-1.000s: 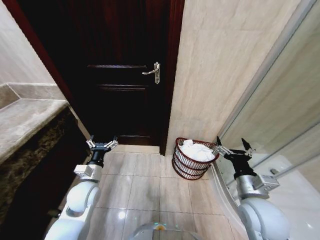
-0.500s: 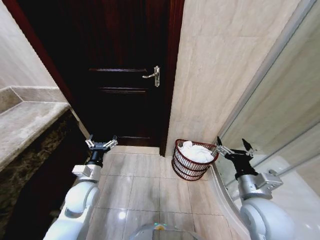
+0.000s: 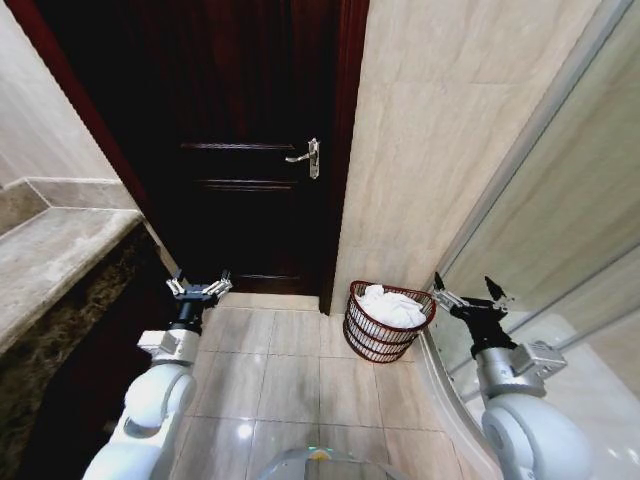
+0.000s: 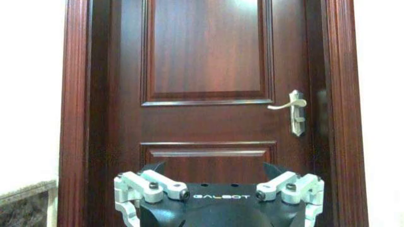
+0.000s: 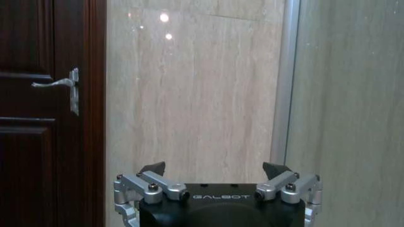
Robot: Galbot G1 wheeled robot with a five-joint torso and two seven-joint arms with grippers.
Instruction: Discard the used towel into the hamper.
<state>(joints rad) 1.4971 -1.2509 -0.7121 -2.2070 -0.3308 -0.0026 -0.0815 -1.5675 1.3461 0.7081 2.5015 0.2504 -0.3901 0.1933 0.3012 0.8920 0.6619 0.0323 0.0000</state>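
The hamper (image 3: 385,335), a small round dark red-brown wire basket, stands on the floor against the tiled wall beside the door frame. A crumpled white towel (image 3: 392,304) lies inside it, heaped above the rim. My right gripper (image 3: 466,290) hangs open and empty just to the right of the hamper, well above the rim. My left gripper (image 3: 199,285) is open and empty too, held near handle height in front of the dark door, well to the left of the hamper. In the wrist views both grippers (image 4: 215,172) (image 5: 215,170) show spread fingers with nothing between them.
A dark wooden door (image 3: 250,150) with a metal lever handle (image 3: 305,157) stands shut ahead. A stone counter (image 3: 50,255) runs along the left. A glass shower panel (image 3: 560,220) and its curved sill close off the right. Beige floor tiles (image 3: 285,370) lie open between.
The whole picture has shifted downward a little, so the camera has moved. Both grippers stay open, and the towel lies in the hamper as before.
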